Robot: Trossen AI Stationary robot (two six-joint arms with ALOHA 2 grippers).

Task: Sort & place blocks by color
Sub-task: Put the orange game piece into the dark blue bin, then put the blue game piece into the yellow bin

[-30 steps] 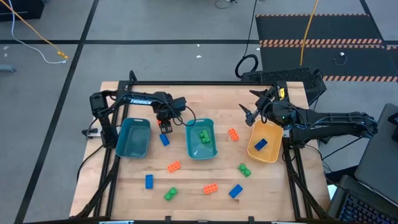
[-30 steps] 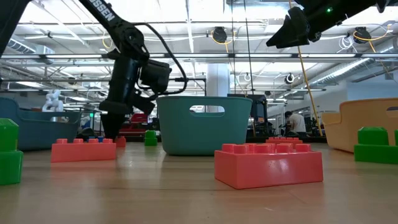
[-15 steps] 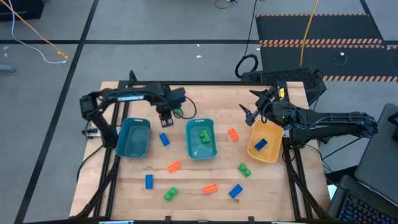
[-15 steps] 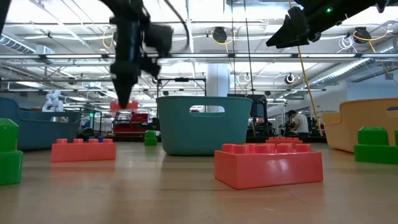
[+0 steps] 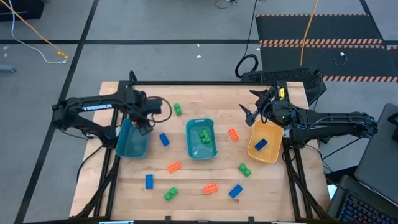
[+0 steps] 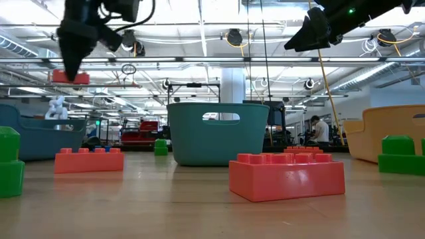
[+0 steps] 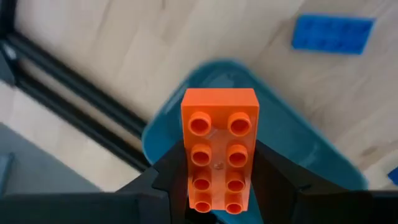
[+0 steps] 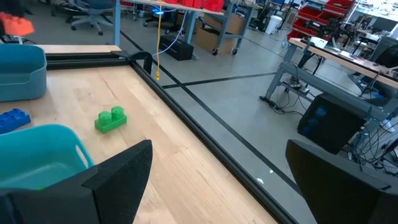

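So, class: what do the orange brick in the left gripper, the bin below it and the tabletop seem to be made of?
Orange brick: looks like moulded plastic, smooth, with crisp round studs.
Left teal bin: probably plastic, with one even colour and a rounded rim.
Tabletop: looks like pale wood; grain and plank seams show.

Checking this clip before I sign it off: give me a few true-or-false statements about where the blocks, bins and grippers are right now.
1. The left gripper holds an orange block above the left teal bin. True.
2. The middle teal bin holds a blue block. False: a green block lies in it.
3. The yellow-tan bowl holds a blue block. True.
4. The right gripper is shut on a green block. False: its fingers are open and empty, near the bowl's far edge.
5. Every orange block is already in a bin. False: three orange ones still lie on the table.
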